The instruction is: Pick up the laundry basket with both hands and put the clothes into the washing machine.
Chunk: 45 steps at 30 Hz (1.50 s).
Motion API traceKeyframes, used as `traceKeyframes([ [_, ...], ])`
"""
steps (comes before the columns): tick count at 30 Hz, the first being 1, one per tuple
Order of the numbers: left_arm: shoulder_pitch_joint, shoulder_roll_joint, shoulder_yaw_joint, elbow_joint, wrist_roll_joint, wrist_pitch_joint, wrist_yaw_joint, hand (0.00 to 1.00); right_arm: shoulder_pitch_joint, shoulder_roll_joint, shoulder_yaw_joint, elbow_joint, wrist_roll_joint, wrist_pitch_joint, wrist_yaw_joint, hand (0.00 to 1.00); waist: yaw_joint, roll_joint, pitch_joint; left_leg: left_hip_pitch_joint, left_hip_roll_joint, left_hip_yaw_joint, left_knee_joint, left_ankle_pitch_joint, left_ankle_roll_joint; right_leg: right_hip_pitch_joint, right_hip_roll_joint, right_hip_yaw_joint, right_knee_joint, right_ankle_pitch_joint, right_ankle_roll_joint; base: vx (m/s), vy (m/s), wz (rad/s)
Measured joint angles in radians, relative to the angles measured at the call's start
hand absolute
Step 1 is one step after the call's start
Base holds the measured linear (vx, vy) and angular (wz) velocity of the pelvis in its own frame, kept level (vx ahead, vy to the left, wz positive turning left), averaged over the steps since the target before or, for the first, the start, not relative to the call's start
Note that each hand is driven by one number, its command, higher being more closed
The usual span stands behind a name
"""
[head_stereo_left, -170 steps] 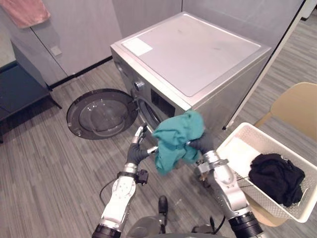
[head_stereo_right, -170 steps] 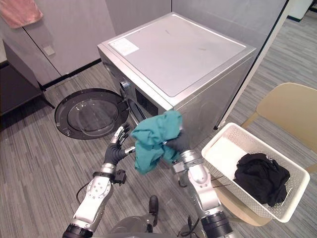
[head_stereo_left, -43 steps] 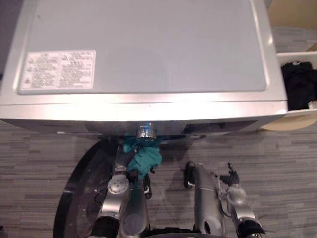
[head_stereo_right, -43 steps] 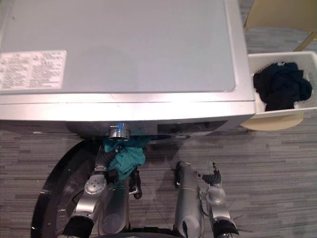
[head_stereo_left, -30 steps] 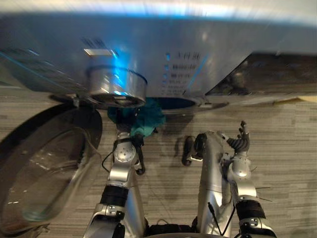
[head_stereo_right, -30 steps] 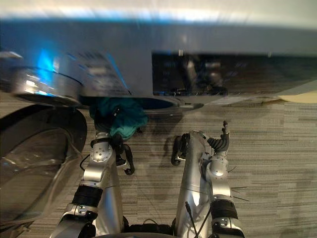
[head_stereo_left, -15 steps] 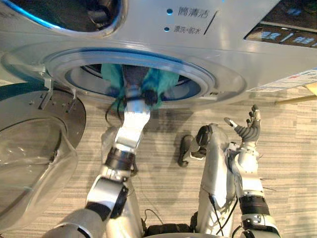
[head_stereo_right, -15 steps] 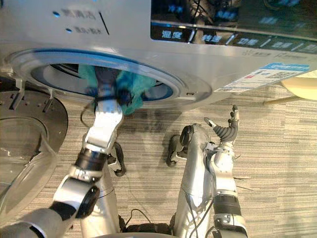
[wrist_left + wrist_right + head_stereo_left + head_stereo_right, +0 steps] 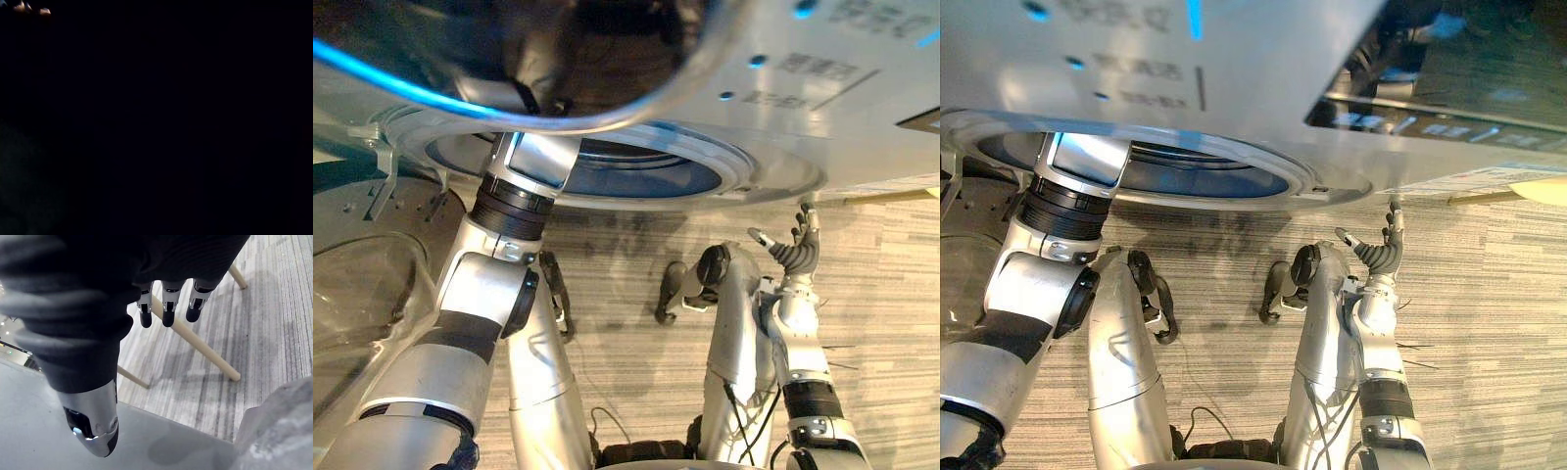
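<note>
- Left hand: inside the washing machine [image 9: 783, 127], its forearm [image 9: 533, 166] passing through the round door opening [image 9: 636, 174]; the fingers are hidden, so its grip cannot be told.
- Right hand [image 9: 795, 253]: outside, just below the machine's front, fingers spread and relaxed, holding nothing.
- Door [image 9: 362, 294]: swung open beside the left arm.

Grey striped plank floor [image 9: 1489, 323], pale wooden chair legs [image 9: 210, 354] upon it.

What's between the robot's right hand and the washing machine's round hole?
Nothing loose: in the left eye view, just bare floor and the silver rim lie between the right hand and the drum opening.
</note>
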Motion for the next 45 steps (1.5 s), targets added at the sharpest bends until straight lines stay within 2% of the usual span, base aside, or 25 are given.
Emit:
traceKeyframes([
  [1, 0.002, -0.002, 0.0, 0.02, 0.005, 0.001, -0.015, 0.0, 0.0, 0.0, -0.003, 0.003, 0.002, -0.002, 0.004, 0.0, 0.0, 0.0, 0.0, 0.0, -0.003, 0.0, -0.002, 0.001, 0.0, 0.001, -0.002, 0.0, -0.001, 0.0, 0.0, 0.03, -0.018, 0.13],
  [4, 0.084, -0.025, 0.031, 0.121, 0.035, 0.0, -0.142, 0.0, -0.01, 0.0, -0.01, 0.037, 0.007, -0.006, 0.033, 0.0, 0.004, -0.002, -0.001, 0.02, -0.012, 0.0, -0.018, 0.007, -0.002, 0.02, -0.004, 0.001, -0.006, 0.0, 0.0, 0.03, -0.026, 0.11],
  [6, 0.11, -0.035, 0.049, 0.147, 0.035, 0.0, -0.17, 0.0, -0.014, 0.0, -0.012, 0.049, 0.009, -0.006, 0.044, 0.0, 0.004, -0.002, -0.001, 0.029, -0.012, 0.001, -0.022, 0.007, -0.002, 0.028, -0.004, 0.001, -0.007, 0.0, 0.0, 0.02, -0.029, 0.04],
  [7, 0.182, -0.063, 0.106, 0.216, 0.035, 0.001, -0.238, 0.0, -0.038, -0.002, -0.02, 0.106, 0.017, -0.003, 0.069, 0.0, 0.006, -0.004, -0.002, 0.057, -0.011, 0.008, -0.046, 0.012, -0.01, 0.051, -0.003, 0.001, -0.025, 0.0, 0.0, 0.01, -0.046, 0.04],
  [11, 0.279, -0.098, 0.169, 0.289, 0.038, 0.006, -0.342, 0.0, -0.071, -0.008, -0.028, 0.209, 0.049, 0.011, 0.11, 0.0, 0.014, -0.006, -0.004, 0.107, -0.011, 0.023, -0.126, 0.047, -0.013, 0.102, 0.0, -0.009, -0.093, 0.001, -0.001, -0.01, -0.055, 0.08],
  [16, 0.386, -0.153, 0.21, 0.284, 0.03, -0.03, -0.355, 0.0, -0.078, 0.0, -0.033, 0.313, 0.056, 0.03, 0.118, 0.0, 0.036, -0.01, -0.008, 0.191, -0.008, 0.026, -0.236, 0.085, -0.031, 0.192, 0.003, -0.046, -0.186, 0.015, -0.025, 0.03, -0.067, 0.08],
  [19, 0.517, -0.197, 0.232, 0.254, -0.06, -0.055, -0.342, 0.0, -0.06, 0.024, -0.033, 0.375, 0.054, 0.053, 0.115, 0.0, 0.052, -0.01, -0.027, 0.285, 0.01, 0.039, -0.309, 0.091, -0.039, 0.279, 0.019, -0.062, -0.254, 0.019, -0.032, 0.08, -0.092, -0.03],
  [22, 0.696, -0.25, 0.251, 0.232, -0.183, -0.07, -0.33, 0.0, 0.003, 0.057, -0.047, 0.418, 0.042, 0.09, 0.112, 0.0, 0.06, -0.009, -0.039, 0.427, 0.011, 0.047, -0.416, 0.106, -0.052, 0.426, 0.023, -0.092, -0.345, 0.02, -0.032, 0.1, -0.105, 0.15],
  [23, 0.789, -0.263, 0.255, 0.233, -0.224, -0.069, -0.334, 0.0, 0.034, 0.073, -0.064, 0.434, 0.04, 0.107, 0.111, 0.0, 0.063, -0.009, -0.06, 0.488, 0.01, 0.052, -0.468, 0.115, -0.056, 0.488, 0.026, -0.105, -0.392, 0.02, -0.032, 0.1, -0.091, 0.18],
  [24, 0.892, -0.28, 0.271, 0.233, -0.254, -0.069, -0.343, 0.0, 0.068, 0.083, -0.079, 0.46, 0.036, 0.116, 0.11, 0.0, 0.063, -0.008, -0.108, 0.535, 0.01, 0.061, -0.525, 0.128, -0.057, 0.532, 0.029, -0.113, -0.442, 0.025, -0.032, 0.12, -0.086, 0.16],
  [26, 1.017, -0.298, 0.28, 0.233, -0.291, -0.069, -0.362, 0.0, 0.119, 0.089, -0.097, 0.483, 0.024, 0.128, 0.111, 0.0, 0.083, -0.001, -0.134, 0.648, 0.01, 0.083, -0.62, 0.148, -0.06, 0.638, 0.035, -0.122, -0.521, 0.035, -0.024, 0.15, -0.07, 0.14],
  [28, 1.128, -0.297, 0.28, 0.234, -0.318, -0.07, -0.386, 0.0, 0.162, 0.093, -0.113, 0.512, 0.009, 0.142, 0.112, 0.0, 0.089, 0.015, -0.17, 0.757, 0.01, 0.099, -0.731, 0.179, -0.062, 0.747, 0.044, -0.143, -0.627, 0.065, -0.015, 0.14, -0.044, 0.12],
  [30, 1.241, -0.298, 0.276, 0.235, -0.343, -0.075, -0.42, 0.0, 0.209, 0.099, -0.113, 0.537, 0.006, 0.151, 0.113, 0.0, 0.092, 0.032, -0.214, 0.902, 0.017, 0.144, -0.901, 0.236, -0.057, 0.877, 0.073, -0.151, -0.797, 0.13, 0.002, 0.13, 0.017, -0.09],
  [33, 1.324, -0.301, 0.261, 0.271, -0.342, -0.092, -0.459, 0.0, 0.27, 0.105, -0.111, 0.549, 0.005, 0.158, 0.117, 0.0, 0.091, 0.051, -0.274, 1.048, 0.021, 0.218, -1.093, 0.305, -0.044, 0.995, 0.103, -0.143, -0.992, 0.216, 0.02, 0.12, 0.064, -0.27],
  [39, 1.333, -0.297, 0.237, 0.46, -0.314, -0.095, -0.506, 0.0, 0.315, 0.089, -0.114, 0.647, 0.008, 0.169, 0.138, 0.0, 0.075, 0.07, -0.372, 1.281, -0.015, 0.342, -1.451, 0.442, -0.029, 1.159, 0.145, -0.093, -1.334, 0.378, 0.053, 0.12, 0.077, -0.36],
  [41, 1.325, -0.29, 0.237, 0.525, -0.272, -0.093, -0.508, 0.0, 0.309, 0.074, -0.114, 0.685, 0.013, 0.183, 0.14, 0.0, 0.057, 0.088, -0.392, 1.363, -0.034, 0.379, -1.581, 0.495, -0.025, 1.222, 0.165, -0.073, -1.471, 0.45, 0.06, 0.12, 0.077, -0.47],
  [43, 1.318, -0.28, 0.234, 0.562, -0.237, -0.091, -0.506, 0.0, 0.315, 0.073, -0.112, 0.682, 0.021, 0.175, 0.143, 0.0, 0.051, 0.098, -0.401, 1.421, -0.046, 0.42, -1.655, 0.518, -0.024, 1.26, 0.182, -0.036, -1.56, 0.5, 0.067, 0.12, 0.092, -0.62],
  [44, 1.314, -0.275, 0.225, 0.571, -0.23, -0.088, -0.51, 0.0, 0.323, 0.07, -0.119, 0.684, 0.095, 0.173, 0.182, 0.0, 0.046, 0.103, -0.404, 1.448, -0.05, 0.443, -1.678, 0.522, -0.023, 1.284, 0.192, -0.015, -1.607, 0.527, 0.072, 0.11, 0.096, -0.6],
  [45, 1.313, -0.27, 0.222, 0.575, -0.219, -0.087, -0.515, 0.0, 0.329, 0.071, -0.123, 0.685, 0.096, 0.172, 0.188, 0.0, 0.039, 0.103, -0.405, 1.47, -0.055, 0.465, -1.689, 0.522, -0.023, 1.299, 0.204, 0.004, -1.643, 0.551, 0.074, 0.06, 0.078, -0.6],
])
